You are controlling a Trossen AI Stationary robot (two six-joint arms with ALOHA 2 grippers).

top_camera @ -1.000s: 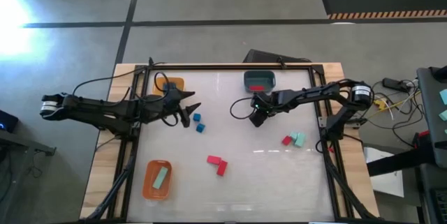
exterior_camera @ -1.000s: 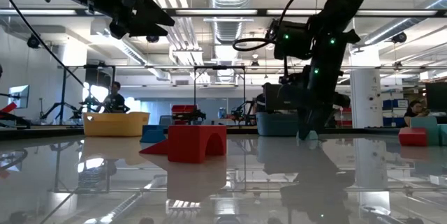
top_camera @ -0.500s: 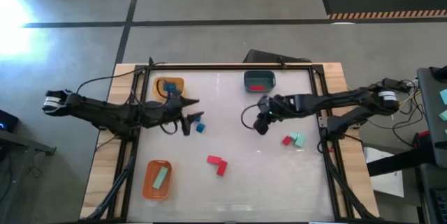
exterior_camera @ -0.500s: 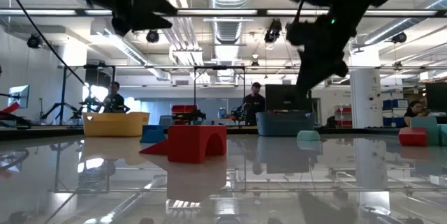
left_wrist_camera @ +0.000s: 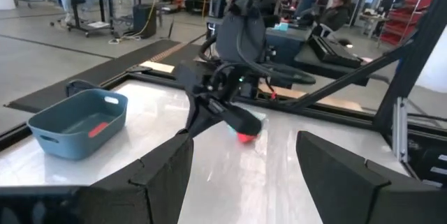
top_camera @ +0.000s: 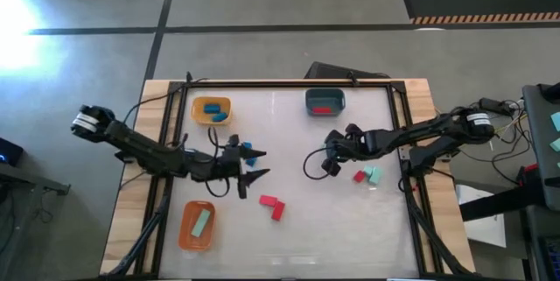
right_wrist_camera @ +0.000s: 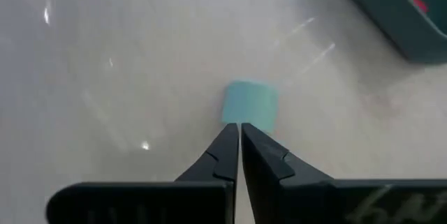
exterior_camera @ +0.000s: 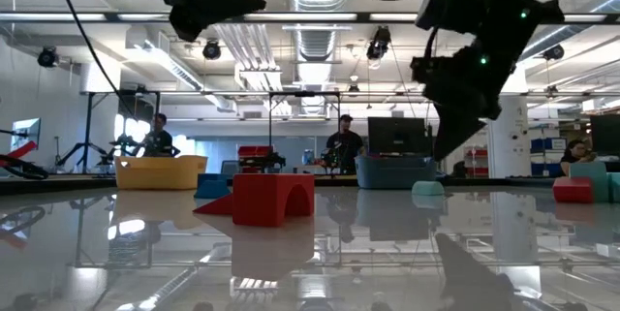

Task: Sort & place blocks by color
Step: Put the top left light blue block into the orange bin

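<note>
My right gripper (right_wrist_camera: 239, 132) is shut and empty above the table's middle right (top_camera: 332, 166). A mint block (right_wrist_camera: 250, 103) lies flat on the table just beyond its fingertips; the low view shows this block (exterior_camera: 427, 188) below the raised gripper (exterior_camera: 451, 148). My left gripper (left_wrist_camera: 241, 182) is open, level and empty above the table's middle left (top_camera: 254, 179). Blue blocks (top_camera: 246, 149) lie at its far side, red blocks (top_camera: 272, 205) toward the near edge. A red block (top_camera: 359, 176) and a mint block (top_camera: 374, 174) lie at the right.
A yellow tray (top_camera: 200, 115) at the far left holds blue blocks. A teal-grey tray (top_camera: 309, 97) at the far middle holds a red block. An orange tray (top_camera: 186, 228) at the near left holds a mint block. A dark frame (top_camera: 289, 83) runs around the tabletop.
My right gripper has risen from the table and drawn toward the near right; the mint block stays on the table where the gripper stood. My left gripper has swung from beside the yellow tray toward the near edge and a little right, past the blue blocks.
</note>
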